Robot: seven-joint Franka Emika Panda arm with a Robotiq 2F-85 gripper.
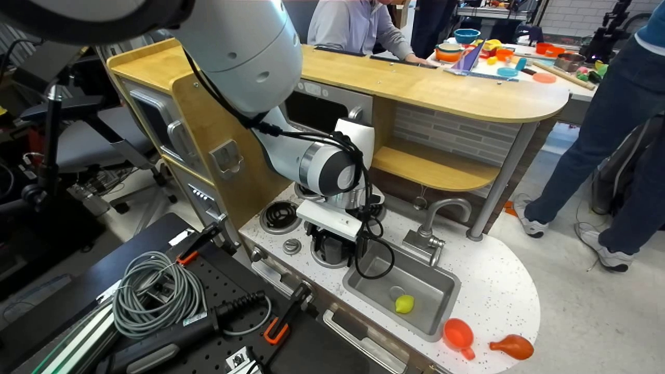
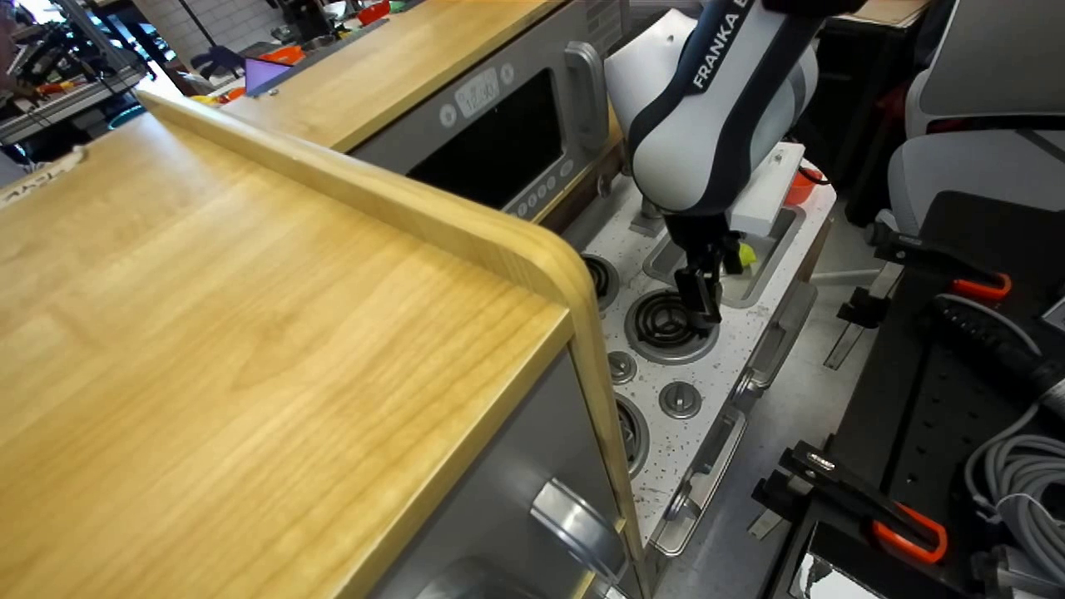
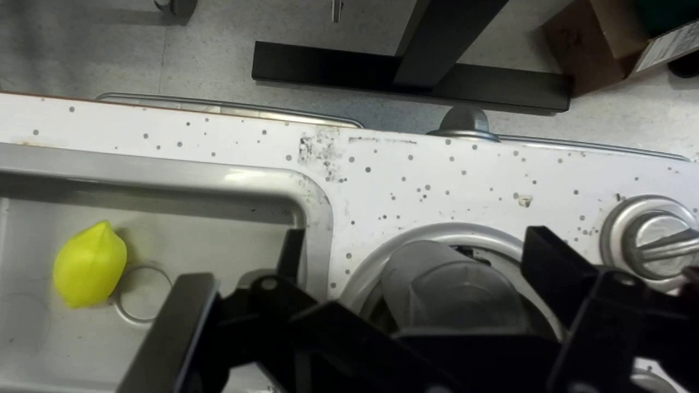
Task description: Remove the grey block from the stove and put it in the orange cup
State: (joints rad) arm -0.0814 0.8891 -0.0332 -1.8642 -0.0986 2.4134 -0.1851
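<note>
Straddling the grey block [image 3: 456,292] at the near right of the stove [image 1: 269,242], the wide-spread gripper [image 3: 418,248] looks set for the grab: squeeze next, then lift!

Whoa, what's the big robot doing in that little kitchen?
A robot arm is reaching over a toy stove. Its gripper is open, with its fingers on either side of a grey block that sits on a burner; it doesn't look gripped yet. The block is meant for the orange cup, which is on the counter by the sink. A yellow lemon lies in the sink.
</note>
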